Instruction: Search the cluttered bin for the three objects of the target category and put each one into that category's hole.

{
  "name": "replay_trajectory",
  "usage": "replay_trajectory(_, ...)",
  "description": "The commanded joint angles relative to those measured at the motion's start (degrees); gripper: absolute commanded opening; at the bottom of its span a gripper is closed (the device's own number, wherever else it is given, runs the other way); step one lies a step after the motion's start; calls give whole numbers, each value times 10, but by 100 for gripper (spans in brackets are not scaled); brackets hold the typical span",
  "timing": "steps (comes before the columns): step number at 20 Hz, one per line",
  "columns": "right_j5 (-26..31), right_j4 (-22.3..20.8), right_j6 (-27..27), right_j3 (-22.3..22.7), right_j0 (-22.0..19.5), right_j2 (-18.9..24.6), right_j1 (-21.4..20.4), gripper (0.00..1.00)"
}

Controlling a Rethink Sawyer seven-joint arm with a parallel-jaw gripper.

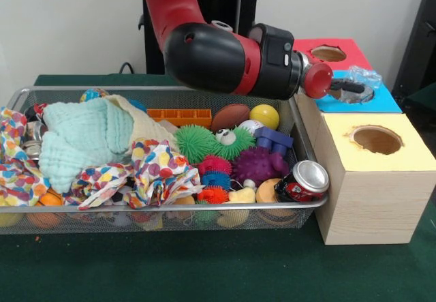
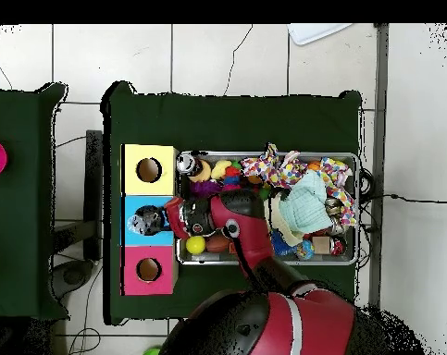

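Now, gripper [image 1: 355, 86]: closed on a clear bottle [image 1: 362, 78], held over the blue-topped hole [image 1: 354, 95].
Bin [image 1: 204, 95]: heaped with toys.

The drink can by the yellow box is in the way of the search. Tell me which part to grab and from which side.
Take the can across its round body, coming straight down from above. It lies tilted on its side in the bin's corner, lid towards the front camera, with the mesh wall and toys close around it. Probably only its upper curve is free.

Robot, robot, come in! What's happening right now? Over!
Gripper over the blue hole, jaws shut on a clear bottle. Nothing blocking. Over.
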Motion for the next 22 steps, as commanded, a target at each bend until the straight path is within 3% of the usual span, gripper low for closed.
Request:
replay_trajectory(1, -136, -23, -6, -65, -19, -7, 48, 0)
replay_trajectory(6, -204, 34, -19, -26, -11, -1, 23, 0)
replay_trajectory(16, -152, -26, 68, -34, -4, -42, 5, 0)
replay_trajectory(22, -88, -56, 181, -57, 4, -68, -7, 0)
